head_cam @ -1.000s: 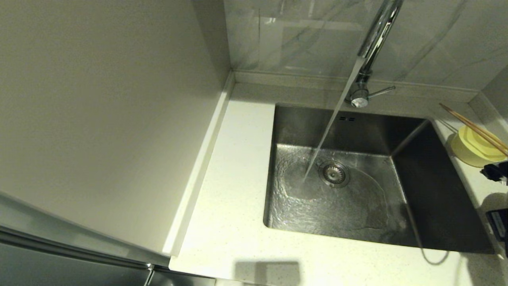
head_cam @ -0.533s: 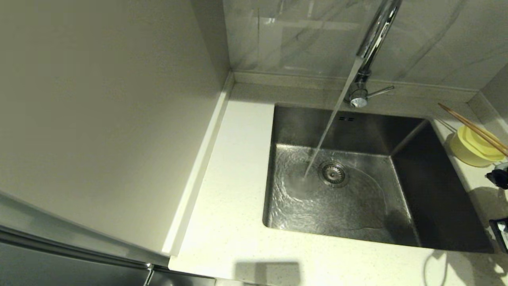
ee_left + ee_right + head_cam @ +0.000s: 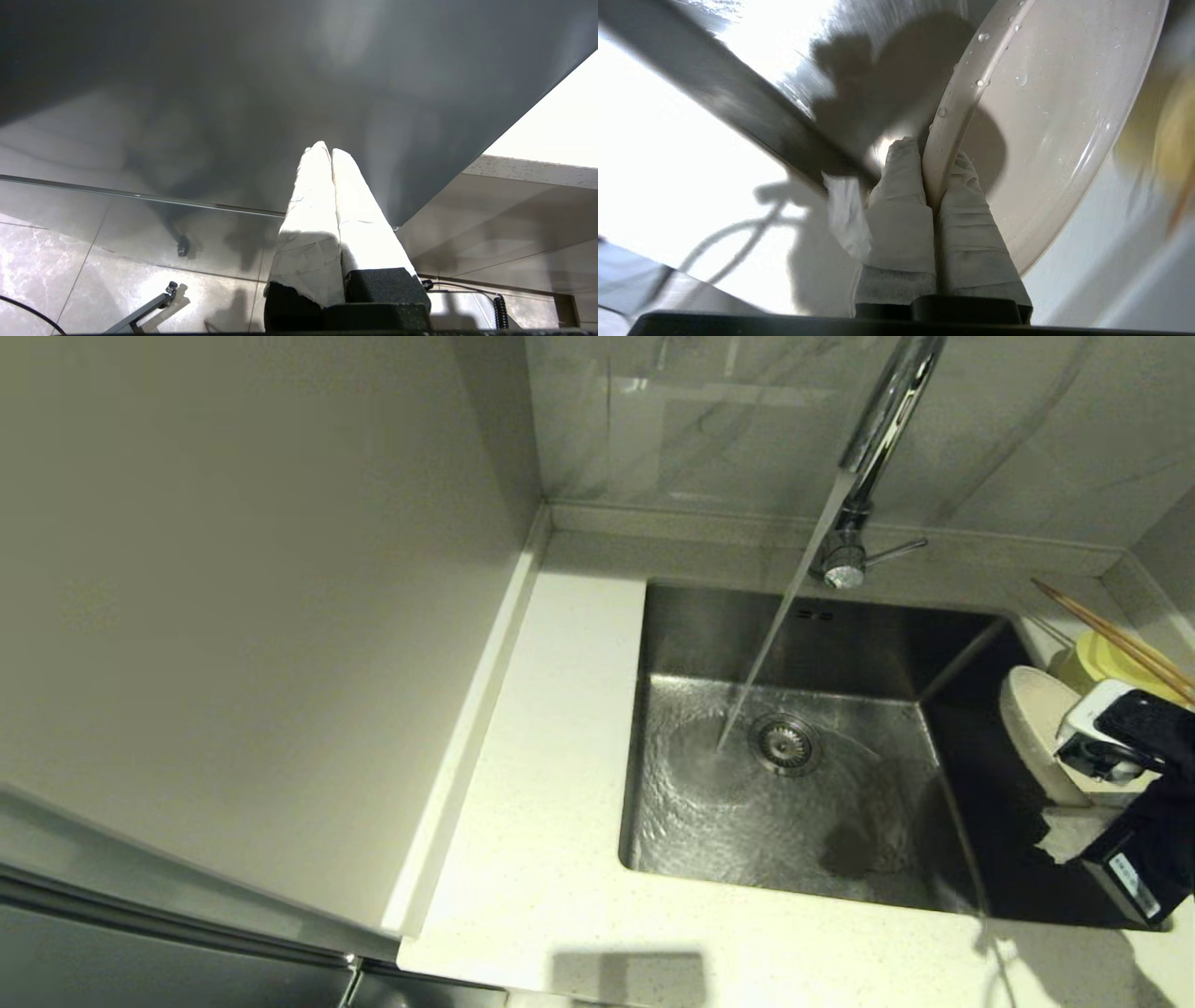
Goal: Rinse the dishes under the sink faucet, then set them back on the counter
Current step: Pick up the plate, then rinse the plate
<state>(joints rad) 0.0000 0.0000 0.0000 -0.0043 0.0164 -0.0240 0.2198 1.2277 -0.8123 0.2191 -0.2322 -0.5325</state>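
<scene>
1. On the far left stands a plain beige wall panel (image 3: pixel 233 616).
2. The left gripper (image 3: pixel 327 154) is parked low down, away from the sink, and shows only in its own wrist view. Its jaws are pressed together and hold nothing.
3. The white speckled desk (image 3: pixel 551 784) wraps around the sink.
4. The sink (image 3: pixel 794 784) is a square steel tub set into the desk. It has a round drain (image 3: pixel 786 744) in the bottom.
5. The faucet (image 3: pixel 873 448) stands at the far edge of the sink. Water (image 3: pixel 775 635) runs from it in a thin stream and hits the sink floor just left of the drain.
6. The plate (image 3: pixel 1032 728) is cream-white and is held up on its edge over the right side of the sink. It has water drops on it.
7. The right gripper (image 3: pixel 931 163) is at the right edge of the sink. Its jaws are pinching the rim of the plate, one finger on each side.
8. The yellow bowl (image 3: pixel 1102 658) sits on the desk right of the sink, just behind the plate.
9. The chopsticks (image 3: pixel 1111 635) lie across the top of the bowl.
</scene>
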